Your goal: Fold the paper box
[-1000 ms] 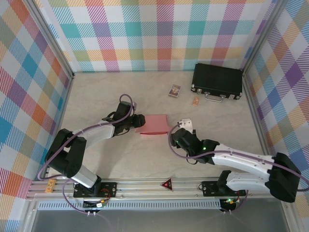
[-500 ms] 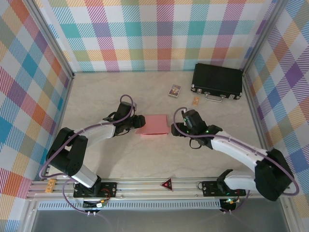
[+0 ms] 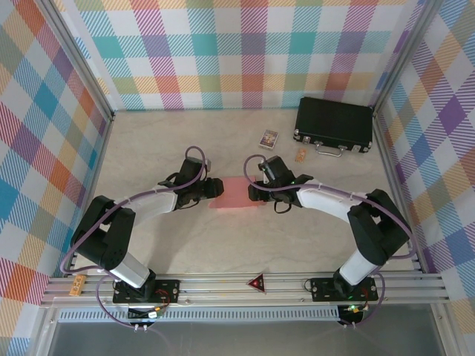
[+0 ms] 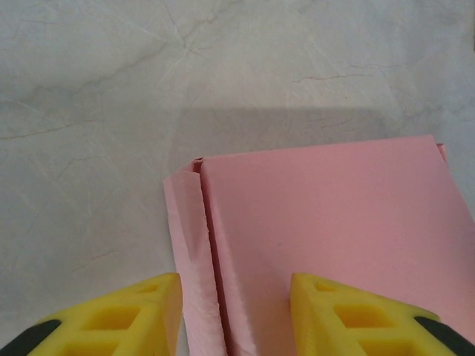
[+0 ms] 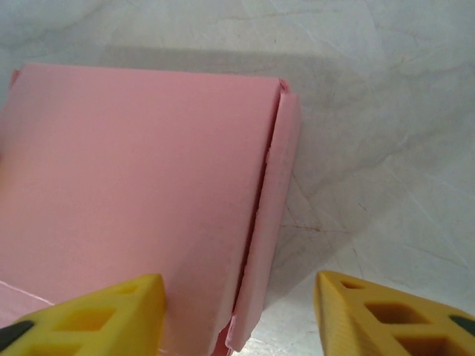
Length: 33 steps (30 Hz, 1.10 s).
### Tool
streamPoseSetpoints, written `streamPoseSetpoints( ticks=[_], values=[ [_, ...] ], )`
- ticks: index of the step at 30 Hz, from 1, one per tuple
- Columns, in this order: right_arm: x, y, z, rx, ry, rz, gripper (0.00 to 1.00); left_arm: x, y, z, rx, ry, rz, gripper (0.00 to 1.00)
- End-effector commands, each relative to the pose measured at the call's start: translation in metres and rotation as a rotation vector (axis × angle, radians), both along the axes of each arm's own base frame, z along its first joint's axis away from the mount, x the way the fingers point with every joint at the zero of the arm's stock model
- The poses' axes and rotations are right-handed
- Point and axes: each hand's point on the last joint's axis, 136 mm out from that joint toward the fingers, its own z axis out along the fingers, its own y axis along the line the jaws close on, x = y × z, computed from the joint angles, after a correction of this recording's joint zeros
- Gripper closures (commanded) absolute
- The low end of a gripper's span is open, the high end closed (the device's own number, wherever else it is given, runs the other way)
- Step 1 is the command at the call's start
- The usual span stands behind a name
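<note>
The left pincer (image 4: 236, 291) is released, its two yellow fingers (image 4: 111, 320) standing apart and straddling the left end of the paper box (image 3: 236, 194). One finger sits at the outer side of the narrow end flap and the other over the flat top panel, so the flap and the dark seam beside it lie in the gap between them. Whether the tips touch the cardboard cannot be told. The right pincer (image 5: 241, 285) is likewise released at the box's right end, jaws well apart. One of its fingers is over the pink top panel and the other is past the box's edge over bare worktop (image 3: 148, 141), and the right end flap, tilted slightly outward from the panel, runs between them. The box itself is salmon pink and plain, a small flat rectangle with its top panel facing up. It lies on the pale marbled worktop, directly between the two pincers, which meet it from opposite ends. Beyond the box, on its far side, a small printed packet (image 3: 268, 139) lies near. A tiny orange piece (image 3: 300, 155) lies a little to the right of that, and a black case (image 3: 334, 124) with a handle rests farther off to the box's far right, against the checked wall (image 3: 237, 52).
</note>
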Motion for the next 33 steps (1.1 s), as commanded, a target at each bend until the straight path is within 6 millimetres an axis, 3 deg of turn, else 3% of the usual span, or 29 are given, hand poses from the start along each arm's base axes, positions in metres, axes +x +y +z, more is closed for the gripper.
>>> streamPoseSetpoints(
  ticks=[1, 11, 20, 33],
  values=[
    [0.004, 0.004, -0.002, 0.013, 0.017, -0.006, 0.5, -0.009, -0.005, -0.009, -0.003, 0.022, -0.037, 0.59],
    [-0.004, 0.001, -0.031, -0.013, 0.094, -0.021, 0.61, -0.016, -0.003, -0.022, 0.005, 0.05, -0.036, 0.62],
    [-0.004, 0.008, -0.039, -0.01, 0.121, 0.008, 0.63, -0.021, 0.002, -0.026, 0.012, 0.062, -0.019, 0.66],
    [0.017, 0.045, -0.04, -0.035, 0.116, 0.216, 0.65, -0.047, 0.016, -0.037, -0.076, 0.155, 0.138, 0.69]
  ],
)
